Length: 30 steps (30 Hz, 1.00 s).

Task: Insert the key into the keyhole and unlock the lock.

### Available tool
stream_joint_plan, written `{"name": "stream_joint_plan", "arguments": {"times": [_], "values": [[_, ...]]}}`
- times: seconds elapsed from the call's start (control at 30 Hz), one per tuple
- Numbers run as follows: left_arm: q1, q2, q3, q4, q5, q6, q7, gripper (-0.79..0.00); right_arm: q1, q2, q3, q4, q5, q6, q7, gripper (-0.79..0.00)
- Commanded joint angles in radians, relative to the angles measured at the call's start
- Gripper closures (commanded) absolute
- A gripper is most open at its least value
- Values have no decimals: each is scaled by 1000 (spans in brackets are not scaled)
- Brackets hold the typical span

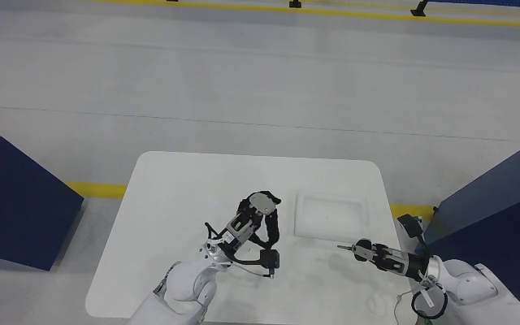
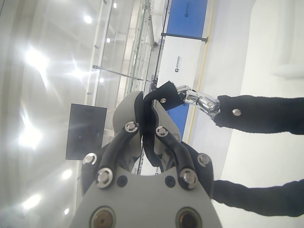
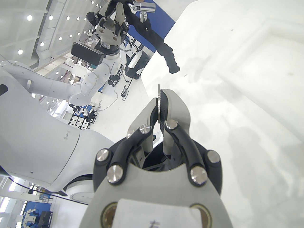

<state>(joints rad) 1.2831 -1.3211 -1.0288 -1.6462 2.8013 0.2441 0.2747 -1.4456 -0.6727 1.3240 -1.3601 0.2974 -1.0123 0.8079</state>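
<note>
My left gripper (image 1: 258,205) (image 2: 144,110) is held up above the middle of the white table (image 1: 162,244), shut on the black fabric sleeve (image 2: 261,115) of a cable lock. The sleeve loops back below the gripper. The silver lock body (image 2: 199,102) (image 3: 143,7) sticks out between two sleeve ends, just past the left gripper's fingertips. My right gripper (image 1: 357,248) (image 3: 159,100) is held up over the table's right front, shut on a thin metal key (image 3: 158,91). The key's blade (image 1: 344,246) points toward the lock, with a clear gap between them.
A shallow white tray (image 1: 333,215) (image 3: 273,36) lies on the table behind the right gripper. Dark blue partitions stand off the table at the left (image 1: 24,211) and right (image 1: 487,203). Bare table surface lies at the left and front.
</note>
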Motion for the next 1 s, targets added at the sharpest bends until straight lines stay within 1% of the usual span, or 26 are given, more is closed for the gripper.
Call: {"name": "stream_joint_plan", "arguments": {"times": [0.0, 0.23, 0.27, 0.3, 0.43, 0.47, 0.57, 0.73, 0.9, 0.97], "values": [[0, 0, 0, 0, 0, 1, -1, 0, 0, 0, 0, 0, 0, 0, 0, 0], [1, 0, -1, 4, 5, -4, -2, 0, 0, 0, 0, 0, 0, 0, 0, 0], [-2, 3, -9, 12, 27, -19, -6, 0, 0, 0, 0, 0, 0, 0, 0, 0], [-5, 3, -14, 7, 11, -10, 3, 0, 0, 0, 0, 0, 0, 0, 0, 0], [-27, 10, -42, 31, -61, 15, 137, 0, 0, 0, 0, 0, 0, 0, 0, 0], [-30, 10, -51, 36, -115, 18, 171, 0, 0, 0, 0, 0, 0, 0, 0, 0], [-47, 16, -74, 64, -185, 25, 281, 0, 0, 0, 0, 0, 0, 0, 0, 0], [-73, 26, -96, 111, -312, -14, 496, 0, 0, 0, 0, 0, 0, 0, 0, 0], [-103, 32, -107, 165, -428, -55, 658, 0, 0, 0, 0, 0, 0, 0, 0, 0], [-112, 32, -104, 182, -457, -60, 696, 0, 0, 0, 0, 0, 0, 0, 0, 0]]}}
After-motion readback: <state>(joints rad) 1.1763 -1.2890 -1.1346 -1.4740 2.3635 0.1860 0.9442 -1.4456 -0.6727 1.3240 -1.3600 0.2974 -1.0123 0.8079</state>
